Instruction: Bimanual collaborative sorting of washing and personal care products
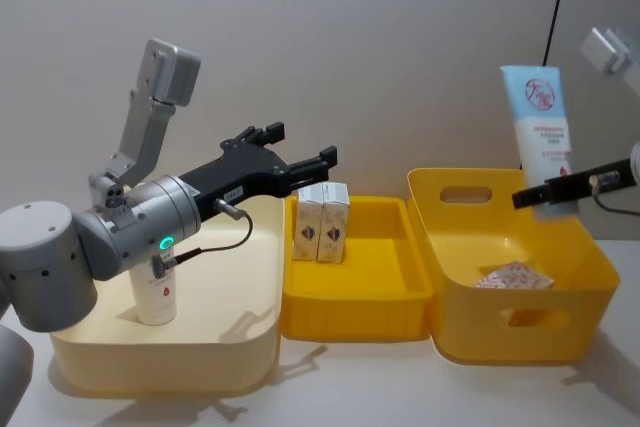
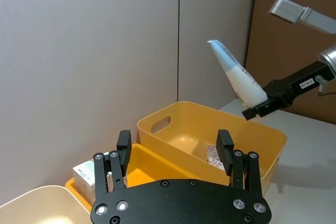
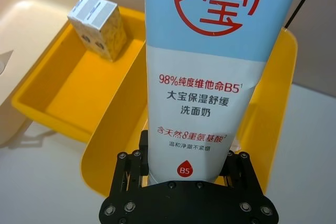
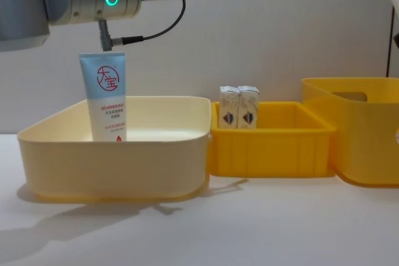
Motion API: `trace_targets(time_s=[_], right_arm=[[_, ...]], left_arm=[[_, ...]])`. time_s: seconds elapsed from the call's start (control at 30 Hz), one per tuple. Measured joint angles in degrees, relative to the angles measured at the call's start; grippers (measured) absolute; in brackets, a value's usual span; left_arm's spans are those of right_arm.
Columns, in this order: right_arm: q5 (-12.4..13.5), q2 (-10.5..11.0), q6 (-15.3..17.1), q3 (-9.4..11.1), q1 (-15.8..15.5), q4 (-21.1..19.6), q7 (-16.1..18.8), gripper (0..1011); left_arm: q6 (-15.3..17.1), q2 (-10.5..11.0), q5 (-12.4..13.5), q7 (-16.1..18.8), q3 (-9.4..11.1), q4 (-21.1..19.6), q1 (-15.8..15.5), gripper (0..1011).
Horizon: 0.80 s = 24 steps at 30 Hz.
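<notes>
While the right gripper (image 1: 548, 193) clamps a pale-blue-and-white tube (image 1: 537, 132) by its lower end and holds it upright above the deep yellow bin (image 1: 560, 312), the left gripper (image 1: 300, 169) hangs empty with its fingers spread wide over the back edge of the cream tub (image 1: 230, 347). A second tube (image 4: 107, 96) stands upright in that tub. Two small white cartons (image 1: 321, 222) stand side by side, touching, in the back left corner of the shallow yellow tray (image 1: 355, 307) between tub and bin.

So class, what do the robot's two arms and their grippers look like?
Left arm: rounded silver-grey joints, a glowing green ring light, thin black cables. Left gripper: flat black, with black fingers and silver screws. Right gripper: matching black body bearing a small white label.
</notes>
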Motion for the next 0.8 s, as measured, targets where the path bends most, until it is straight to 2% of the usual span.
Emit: trace_targets(time_s=[0.17, 0.3, 0.37, 0.57, 0.8], right_arm=[[0.4, 0.1, 2.5, -1.5, 1.4, 1.7, 1.7, 670], [0.6, 0.2, 3.4, -2.0, 1.9, 2.3, 2.3, 739], [0.7, 0.2, 4.2, -2.5, 2.4, 2.9, 2.9, 826], [0.9, 0.3, 5.3, -3.1, 2.9, 3.6, 3.6, 986], [1.0, 0.3, 6.1, -3.6, 3.3, 4.1, 4.1, 1001]], left_arm=[[0.0, 0.0, 0.0, 0.0, 0.0, 0.0, 0.0, 1004], [0.0, 0.0, 0.0, 0.0, 0.0, 0.0, 0.0, 1004], [0.0, 0.0, 0.0, 0.0, 0.0, 0.0, 0.0, 1003], [0.0, 0.0, 0.0, 0.0, 0.0, 0.0, 0.0, 1003], [0.0, 0.0, 0.0, 0.0, 0.0, 0.0, 0.0, 1003]])
